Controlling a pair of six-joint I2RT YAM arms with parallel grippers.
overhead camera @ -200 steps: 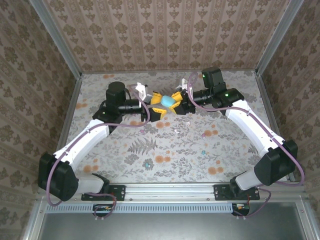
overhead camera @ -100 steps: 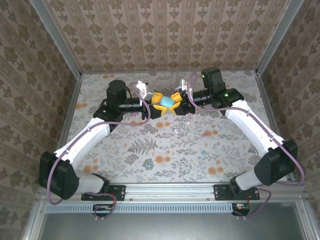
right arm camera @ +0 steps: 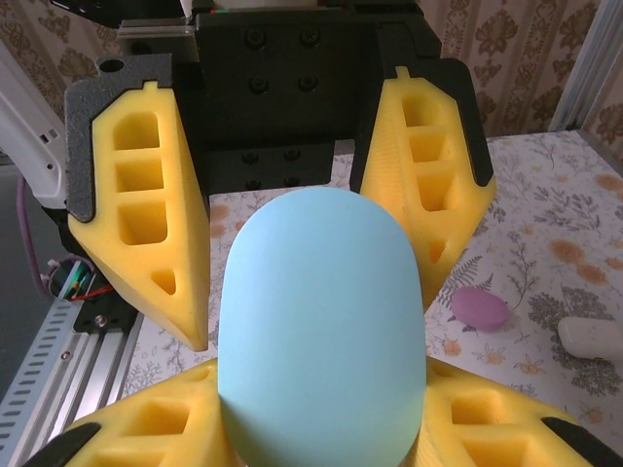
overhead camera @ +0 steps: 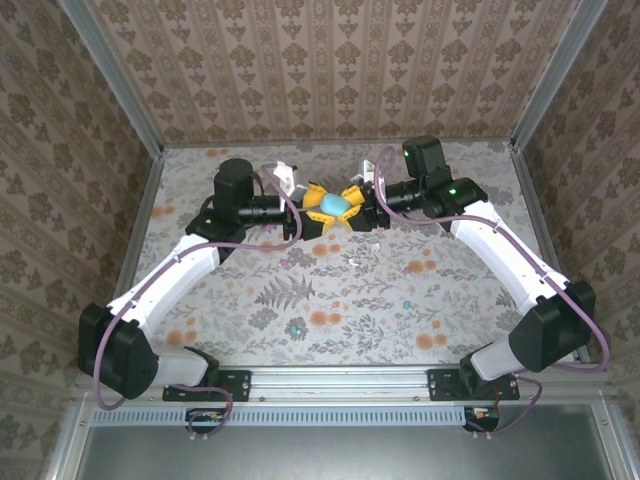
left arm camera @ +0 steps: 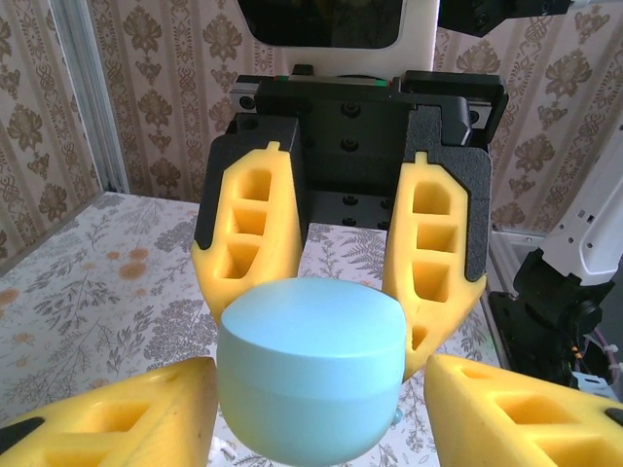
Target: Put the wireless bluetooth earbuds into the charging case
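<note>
Pale blue charging case (overhead camera: 335, 203) hangs above a floral table (overhead camera: 330, 295). The right gripper (right arm camera: 321, 389) clamps it; the left gripper (left arm camera: 321, 375) brackets it loosely, jaws parted.

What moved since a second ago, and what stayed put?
The left arm slid slightly away and rightward, with the left gripper open around the blue case. Nothing was grabbed or dropped. The right gripper still holds the blue case in the same spot.
</note>
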